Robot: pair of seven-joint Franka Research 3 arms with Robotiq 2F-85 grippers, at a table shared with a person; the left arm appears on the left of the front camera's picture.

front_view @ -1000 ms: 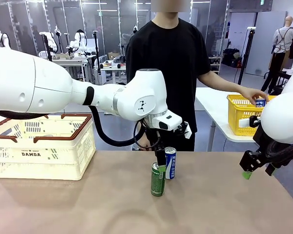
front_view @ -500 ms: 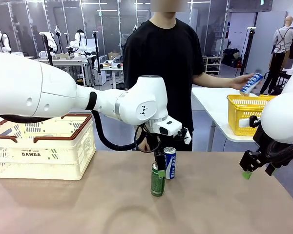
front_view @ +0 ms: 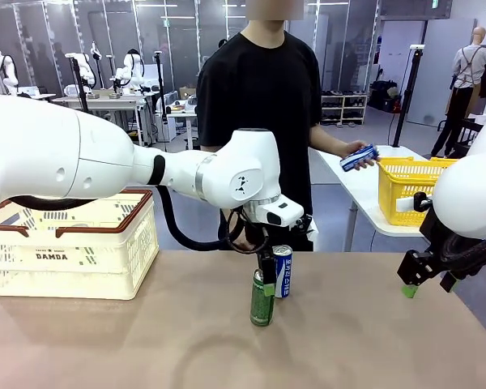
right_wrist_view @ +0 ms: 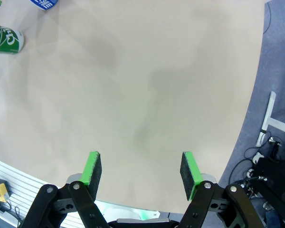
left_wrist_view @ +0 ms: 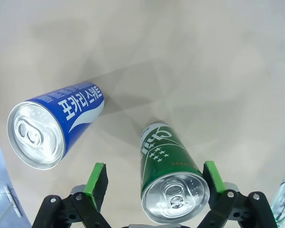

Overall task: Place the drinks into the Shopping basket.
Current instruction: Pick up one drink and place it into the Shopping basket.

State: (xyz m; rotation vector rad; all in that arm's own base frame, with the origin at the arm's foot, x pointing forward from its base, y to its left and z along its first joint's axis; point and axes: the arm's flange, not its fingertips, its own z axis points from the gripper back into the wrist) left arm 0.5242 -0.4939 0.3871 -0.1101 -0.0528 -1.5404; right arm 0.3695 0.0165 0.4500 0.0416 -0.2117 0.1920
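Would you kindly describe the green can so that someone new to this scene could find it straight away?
Start at the wide beige table and look to its middle, under the left gripper. Two slim cans stand upright there; the green can is the one nearer the robot, beside the blue can with white lettering.

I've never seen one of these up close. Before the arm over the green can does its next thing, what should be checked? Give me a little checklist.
1. Left pincer open wide enough: ok, its pads stand well apart.
2. Green can between the pads: ok, though it sits nearer one pad.
3. Blue can clear of the pads: ok, it stands upright outside them, apart from the green can.
4. White basket has room: cannot tell, the arm hides part of its inside.
5. Right pincer out of the way: ok, open and holding nothing, by the right edge of the table.
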